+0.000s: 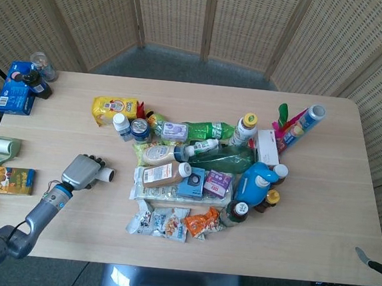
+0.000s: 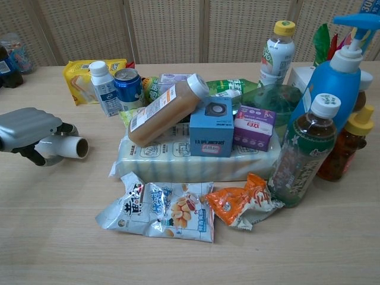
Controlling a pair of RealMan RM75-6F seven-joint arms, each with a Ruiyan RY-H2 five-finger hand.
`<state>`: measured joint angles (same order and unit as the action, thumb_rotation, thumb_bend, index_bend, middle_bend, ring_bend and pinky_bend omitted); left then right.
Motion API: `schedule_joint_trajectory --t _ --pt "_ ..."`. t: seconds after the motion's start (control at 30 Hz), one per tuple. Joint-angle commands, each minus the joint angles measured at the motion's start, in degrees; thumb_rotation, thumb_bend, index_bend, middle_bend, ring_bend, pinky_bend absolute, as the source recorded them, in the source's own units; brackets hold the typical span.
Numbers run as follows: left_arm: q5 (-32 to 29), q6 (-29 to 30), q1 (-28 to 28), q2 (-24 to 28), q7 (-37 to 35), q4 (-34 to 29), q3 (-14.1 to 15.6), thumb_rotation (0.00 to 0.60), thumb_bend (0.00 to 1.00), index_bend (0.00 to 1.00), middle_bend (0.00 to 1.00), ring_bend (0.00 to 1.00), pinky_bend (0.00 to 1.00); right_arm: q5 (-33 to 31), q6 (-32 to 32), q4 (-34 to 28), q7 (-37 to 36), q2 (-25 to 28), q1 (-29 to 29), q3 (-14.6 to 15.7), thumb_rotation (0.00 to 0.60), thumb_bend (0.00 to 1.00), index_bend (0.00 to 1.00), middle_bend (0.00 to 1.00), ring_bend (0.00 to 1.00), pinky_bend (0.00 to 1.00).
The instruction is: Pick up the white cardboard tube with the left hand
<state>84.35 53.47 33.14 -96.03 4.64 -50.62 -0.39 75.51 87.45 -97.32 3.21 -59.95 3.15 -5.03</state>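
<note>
Near the bench's (image 1: 61, 98) left edge, the left hand (image 1: 81, 171) curls its fingers (image 2: 64, 128) around the white cardboard tube (image 2: 70, 146), apparently just above the surface.

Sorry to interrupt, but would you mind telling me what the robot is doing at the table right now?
The left hand has its fingers curled around the white cardboard tube, whose open end pokes out toward the pile of snacks and bottles in the middle of the table. The tube looks gripped, but whether it has left the tabletop is hard to tell. The right hand is open at the table's right edge.
</note>
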Motion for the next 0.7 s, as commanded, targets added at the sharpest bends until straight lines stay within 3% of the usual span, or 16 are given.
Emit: schedule_joint_trajectory --t 0.03,0.23,0.7 --pt "-0.6 1.2 -0.4 0.8 -1.2 -0.3 -0.8 0.600 0.43 0.67 0.67 0.79 0.58 0.0 -0.1 0.0 0.1 0.0 -0.1 -0.1 0.494 0.04 0.00 0.00 0.00 0.00" --pt "-2.0 5.3 -1.1 7.3 -5.8 -8.8 -4.0 0.600 0.43 0.66 0.65 0.78 0.58 0.3 -1.2 0.4 -0.2 -0.6 -0.9 -0.3 0.497 0.03 0.00 0.00 0.00 0.00" --pt "-7.1 13.4 -3.8 30.0 -7.6 -40.4 -12.6 0.600 0.42 0.64 0.63 0.76 0.57 1.7 -3.6 5.1 -4.2 -4.6 -2.2 0.0 0.500 0.03 0.00 0.00 0.00 0.00"
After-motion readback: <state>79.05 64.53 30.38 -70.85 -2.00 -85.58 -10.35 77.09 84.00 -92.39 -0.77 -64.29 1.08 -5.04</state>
